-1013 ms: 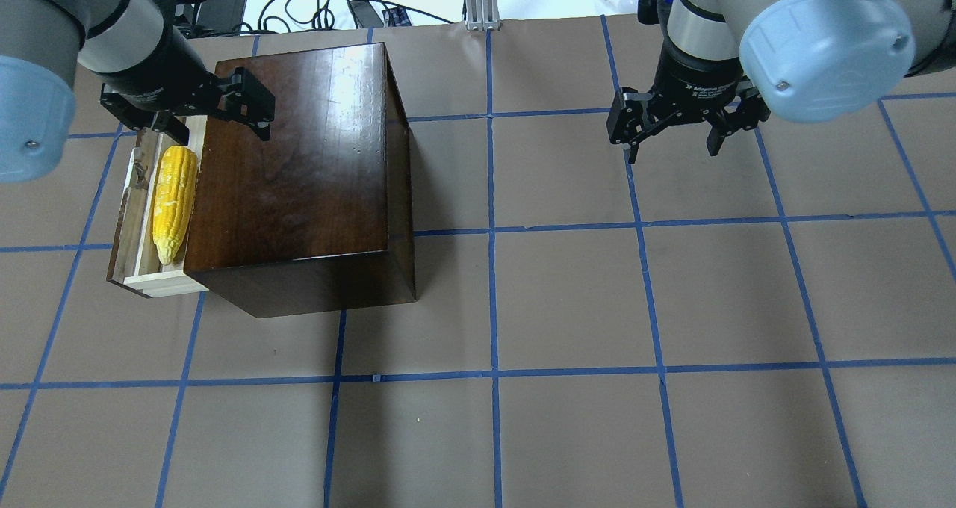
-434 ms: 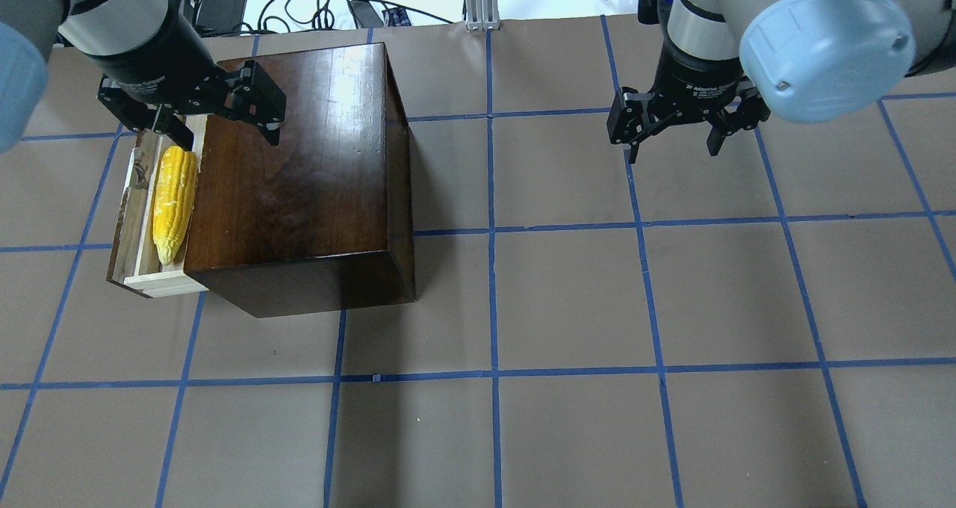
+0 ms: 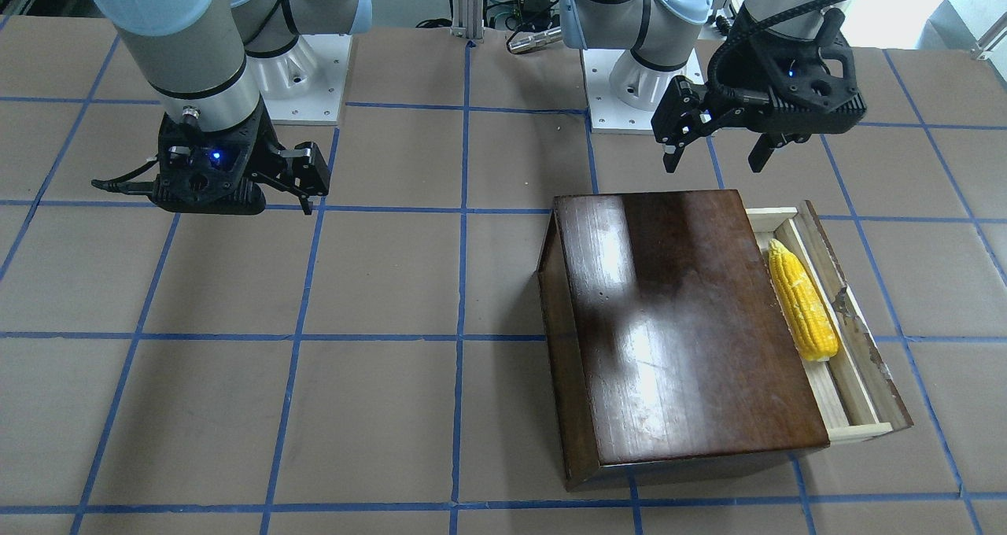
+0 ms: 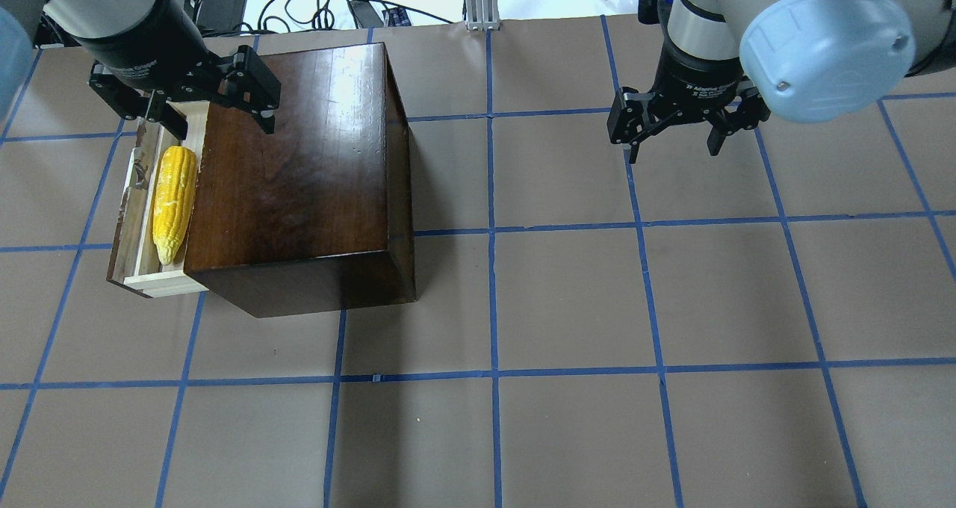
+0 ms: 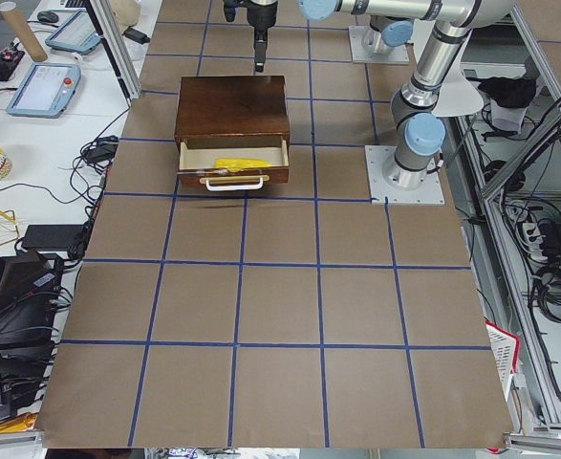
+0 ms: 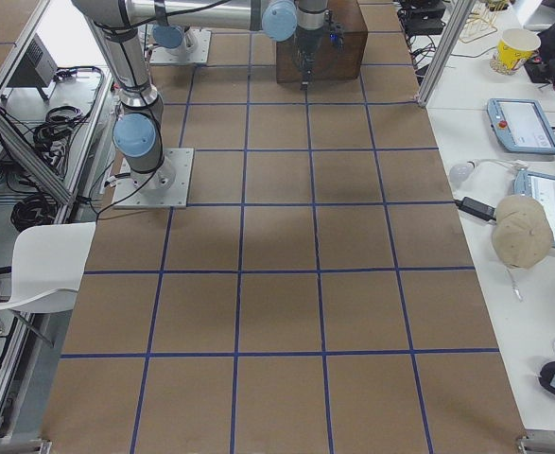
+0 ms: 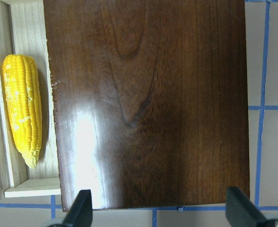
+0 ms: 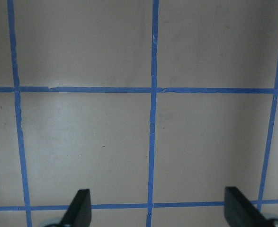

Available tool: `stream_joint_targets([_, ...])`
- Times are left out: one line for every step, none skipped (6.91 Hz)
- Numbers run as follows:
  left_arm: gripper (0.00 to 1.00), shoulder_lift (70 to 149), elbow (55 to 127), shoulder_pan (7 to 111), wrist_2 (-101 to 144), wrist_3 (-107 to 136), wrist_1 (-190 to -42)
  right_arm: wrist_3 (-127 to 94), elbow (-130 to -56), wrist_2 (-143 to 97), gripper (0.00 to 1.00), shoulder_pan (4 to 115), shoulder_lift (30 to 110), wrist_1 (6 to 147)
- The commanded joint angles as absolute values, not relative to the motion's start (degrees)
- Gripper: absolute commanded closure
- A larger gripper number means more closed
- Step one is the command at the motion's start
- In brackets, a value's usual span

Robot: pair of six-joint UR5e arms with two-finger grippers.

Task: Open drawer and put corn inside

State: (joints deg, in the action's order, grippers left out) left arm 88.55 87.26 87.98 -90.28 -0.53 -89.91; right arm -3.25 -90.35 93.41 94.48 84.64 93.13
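Note:
The yellow corn (image 4: 174, 203) lies inside the pulled-out drawer (image 4: 166, 283) on the left side of the dark-brown box (image 4: 291, 164). It also shows in the front view (image 3: 802, 311) and the left wrist view (image 7: 23, 116). My left gripper (image 4: 224, 127) is open and empty. It hovers high above the box, toward the corn's thin tip. My right gripper (image 4: 672, 152) is open and empty over bare table at the right, with only tape lines below it (image 8: 158, 210).
The brown table carries a blue tape grid. An aluminium post (image 4: 482, 0) and cables stand at the far edge. The arm bases (image 3: 629, 86) sit beyond the box in the front view. The drawer's front panel (image 3: 865, 338) juts out past the box.
My left gripper has moved up a little, staying open. The corn, drawer and right arm have not moved.

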Motion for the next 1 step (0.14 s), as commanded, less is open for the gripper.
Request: stream_joint_targets([0.00,88.4,86.9,88.0,-90.4,-0.5,-91.4,-3.3,-90.4,93.4,0.00,94.5,84.6,93.1])
